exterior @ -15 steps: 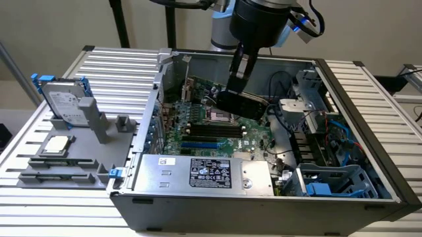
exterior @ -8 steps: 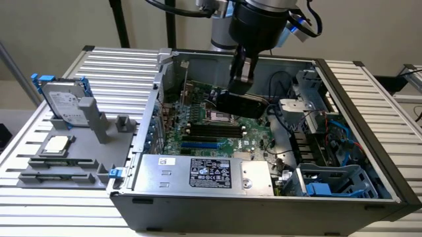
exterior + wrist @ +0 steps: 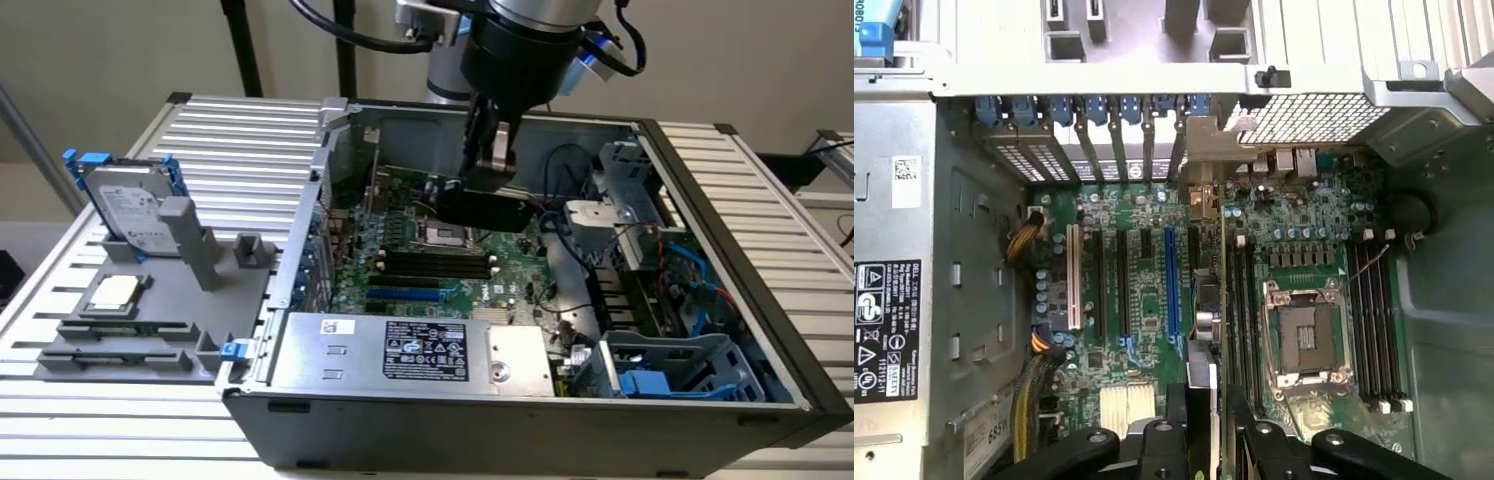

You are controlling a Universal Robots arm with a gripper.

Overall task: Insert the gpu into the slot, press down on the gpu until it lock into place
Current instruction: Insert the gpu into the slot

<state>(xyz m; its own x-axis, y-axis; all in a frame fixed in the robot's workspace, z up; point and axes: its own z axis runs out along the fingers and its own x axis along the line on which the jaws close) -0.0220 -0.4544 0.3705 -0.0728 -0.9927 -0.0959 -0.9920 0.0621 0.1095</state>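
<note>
The gpu [image 3: 491,210] sits in the upper middle of the exterior view, standing on edge over the motherboard [image 3: 441,260]. I have it held by its upper edge in the gripper [image 3: 486,178]. Its long axis runs across the frame, dipping slightly toward the exterior view's right. Its lower edge hangs clear above the board. From the wrist it shows edge-on, between the blue slot [image 3: 1171,285] and the CPU socket [image 3: 1306,340]. Room is tight. The case's back wall [image 3: 400,125] stands near behind, with cables [image 3: 567,165] toward the exterior view's right. The silver power supply [image 3: 414,350] lies well apart in the lower middle.
</note>
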